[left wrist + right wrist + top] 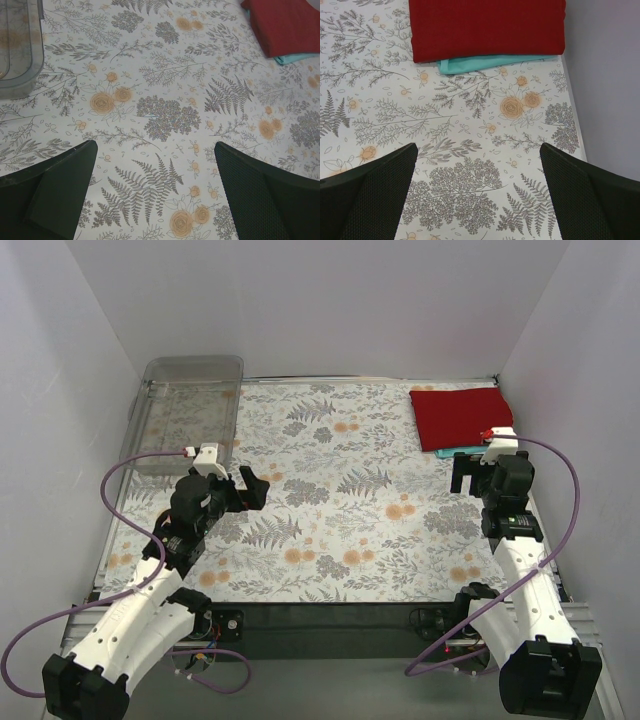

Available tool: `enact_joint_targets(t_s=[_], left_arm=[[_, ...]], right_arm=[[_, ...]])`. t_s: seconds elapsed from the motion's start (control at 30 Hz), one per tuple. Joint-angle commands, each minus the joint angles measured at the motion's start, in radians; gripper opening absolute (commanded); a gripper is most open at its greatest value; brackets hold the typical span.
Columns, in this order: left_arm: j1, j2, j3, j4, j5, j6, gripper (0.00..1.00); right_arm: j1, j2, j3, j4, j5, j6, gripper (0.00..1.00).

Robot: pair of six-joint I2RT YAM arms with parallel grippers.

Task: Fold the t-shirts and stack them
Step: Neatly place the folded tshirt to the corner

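From above: white walls (320,300) enclose the floral-patterned surface (340,540). A folded dark red cloth t-shirt (460,415) lies on a teal-turquoise cloth t-shirt (455,451) in the far right corner. Left wrist: left jaws open, empty. Right wrist: right jaws open, empty, near the stack.

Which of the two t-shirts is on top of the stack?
The dark red t-shirt is on top; the teal t-shirt lies beneath it, only a strip of its edge showing.
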Motion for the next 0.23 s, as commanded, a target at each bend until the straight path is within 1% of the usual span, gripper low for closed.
enact_joint_targets(t_s=[0.0,0.17,0.2], left_arm=[[0.006,-0.020,-0.010,0.015,0.004,0.013,0.98],[0.007,-0.015,-0.009,0.017,0.006,0.013,0.98],[0.006,-0.017,-0.009,0.017,0.006,0.013,0.98]], right_arm=[[-0.004,-0.009,-0.009,0.051,0.023,0.006,0.97],[-0.004,-0.009,-0.012,0.054,0.005,0.000,0.97],[-0.004,-0.008,-0.012,0.056,-0.004,-0.009,0.98]])
